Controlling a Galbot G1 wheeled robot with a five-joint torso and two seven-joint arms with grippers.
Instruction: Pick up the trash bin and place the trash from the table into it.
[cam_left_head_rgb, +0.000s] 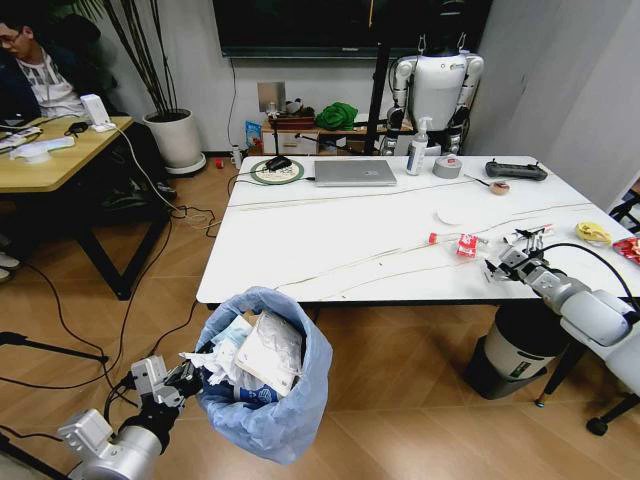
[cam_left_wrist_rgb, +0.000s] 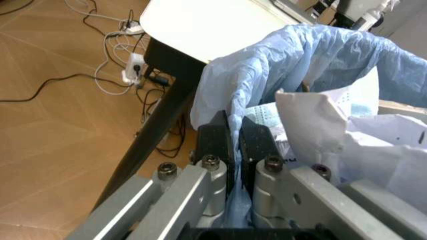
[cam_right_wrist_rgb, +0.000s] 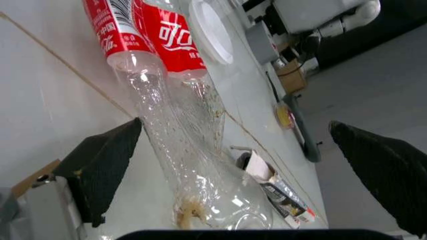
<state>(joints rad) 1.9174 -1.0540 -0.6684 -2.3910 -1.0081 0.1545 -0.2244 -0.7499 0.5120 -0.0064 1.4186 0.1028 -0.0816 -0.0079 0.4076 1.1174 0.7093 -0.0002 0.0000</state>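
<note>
**Bin in one grip, bottle between the other's fingers**

From my remote seat, I see the left gripper (cam_left_wrist_rgb: 235, 150) pressed together on a fold of the light-blue bag lining the trash bin (cam_left_head_rgb: 268, 400), pinching the plastic at the rim nearest the arm. Beyond those jaws, crumpled white paper and tissues heap above the liner; the bin's own wall is hidden under the bag, so I cannot make out its shape. It sits low, just in front of the table (cam_left_head_rgb: 330, 270), near the front edge. On my other side, the right gripper (cam_left_head_rgb: 512, 262) is spread wide over the tabletop, its dark pads on either side of the clear bottle (cam_right_wrist_rgb: 183, 150), not touching it. The bottle lies on its side, red label away from the jaws, brownish residue inside. Just past it lies a small wrapper (cam_right_wrist_rgb: 283, 195), partly cut off.
</note>
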